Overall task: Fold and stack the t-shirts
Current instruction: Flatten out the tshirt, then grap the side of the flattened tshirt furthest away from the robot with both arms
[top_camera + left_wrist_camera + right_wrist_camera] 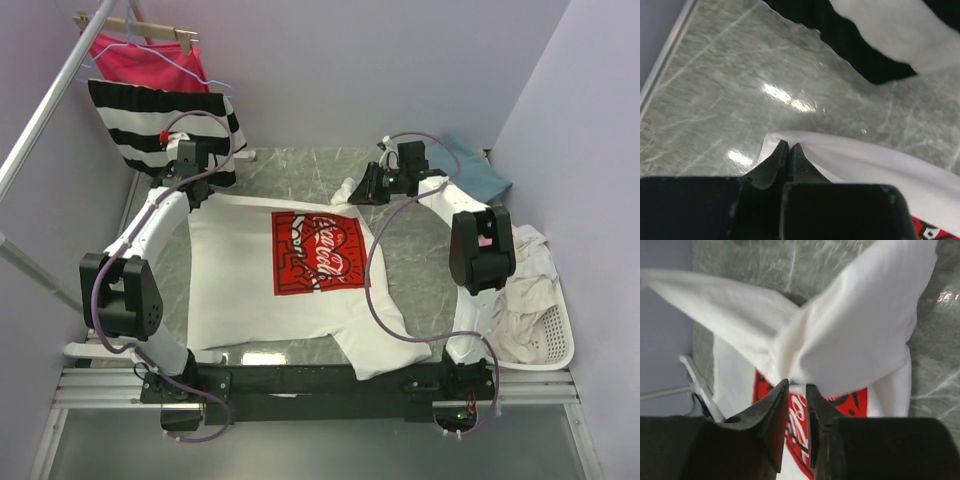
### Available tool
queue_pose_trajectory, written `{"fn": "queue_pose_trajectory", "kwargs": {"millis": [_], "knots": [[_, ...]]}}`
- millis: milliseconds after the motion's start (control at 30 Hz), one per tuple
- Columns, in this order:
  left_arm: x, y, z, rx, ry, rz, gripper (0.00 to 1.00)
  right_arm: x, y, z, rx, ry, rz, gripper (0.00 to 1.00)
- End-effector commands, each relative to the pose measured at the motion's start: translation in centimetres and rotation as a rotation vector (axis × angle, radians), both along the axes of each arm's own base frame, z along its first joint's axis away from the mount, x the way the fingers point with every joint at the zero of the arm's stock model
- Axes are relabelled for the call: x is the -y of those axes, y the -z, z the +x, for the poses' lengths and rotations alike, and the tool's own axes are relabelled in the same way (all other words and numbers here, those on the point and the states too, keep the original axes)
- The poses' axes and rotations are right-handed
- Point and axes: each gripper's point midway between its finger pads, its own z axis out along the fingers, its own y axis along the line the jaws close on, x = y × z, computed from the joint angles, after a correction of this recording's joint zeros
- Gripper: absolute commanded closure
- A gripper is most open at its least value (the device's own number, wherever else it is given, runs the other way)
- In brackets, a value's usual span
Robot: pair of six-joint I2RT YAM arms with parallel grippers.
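Observation:
A white t-shirt with a red square logo lies spread face up on the marbled table. My left gripper is at its far left corner, shut on the shirt's white edge, which is pinched at the tips. My right gripper is at the far right corner. Its jaws stand slightly apart, with nothing clamped between them. A bunched fold of the shirt hangs just beyond the tips, blurred, above the logo. A teal-blue t-shirt lies at the back right.
A white basket at the right edge holds pale white and pink tees. On a rack at the back left hang a black-and-white striped garment and a red-pink one. Purple walls close in on three sides.

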Motion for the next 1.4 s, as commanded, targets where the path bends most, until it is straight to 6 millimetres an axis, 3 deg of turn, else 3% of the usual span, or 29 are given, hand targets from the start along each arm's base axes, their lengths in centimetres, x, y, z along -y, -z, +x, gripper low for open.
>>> {"fn": "queue_pose_trajectory", "kwargs": {"millis": [0,33,67,133,200,333,567,800,1000,1100,1133,1200,1300,1367], "knots": [[-1.7,-1.2,1.9,0.052,-0.042,0.029,0.99,0.5,-2.4,1.7,0.117,0.011,-0.012,0.66],[-1.6,-1.1,2.0,0.046,-0.038,0.024,0.99,2.1,-2.0,2.4,0.129,0.088,-0.073,0.55],[-1.5,-0.3,2.1,0.022,-0.033,0.025,0.99,3.0,-2.1,2.8,0.143,0.119,-0.09,0.51],[-1.4,0.3,2.1,0.005,-0.027,0.025,0.99,4.9,-1.8,3.8,0.158,0.172,-0.119,0.46],[-1.3,0.7,2.1,0.006,-0.02,0.018,0.99,6.0,-0.3,4.7,0.114,0.184,-0.134,0.46],[-1.3,1.1,2.2,-0.005,-0.015,0.02,0.99,5.6,3.3,6.0,0.015,0.167,-0.13,0.48],[-1.4,1.8,2.0,-0.025,-0.016,0.028,0.99,3.8,5.3,6.6,-0.048,0.132,-0.042,0.48],[-1.4,2.0,2.0,-0.035,-0.01,0.027,0.99,1.7,7.8,4.2,-0.115,0.016,-0.049,0.48],[-1.3,2.4,2.2,-0.044,0.0,0.019,0.99,1.3,9.7,1.8,-0.184,-0.044,-0.141,0.48],[-1.2,2.8,2.2,-0.055,0.005,0.017,0.99,0.9,10.4,1.3,-0.2,-0.072,-0.18,0.53],[-1.1,2.8,2.3,-0.055,0.006,0.016,0.99,0.9,10.5,1.4,-0.205,-0.07,-0.185,0.73],[-1.1,3.0,2.2,-0.061,0.008,0.016,0.99,1.2,10.5,1.9,-0.192,-0.048,-0.199,0.96],[-1.3,3.0,2.1,-0.065,0.006,0.02,0.99,2.0,9.5,2.4,-0.155,-0.002,-0.232,1.0],[-1.4,2.8,2.1,-0.063,0.003,0.025,0.99,3.5,7.4,2.4,-0.097,0.061,-0.283,1.0]]}}
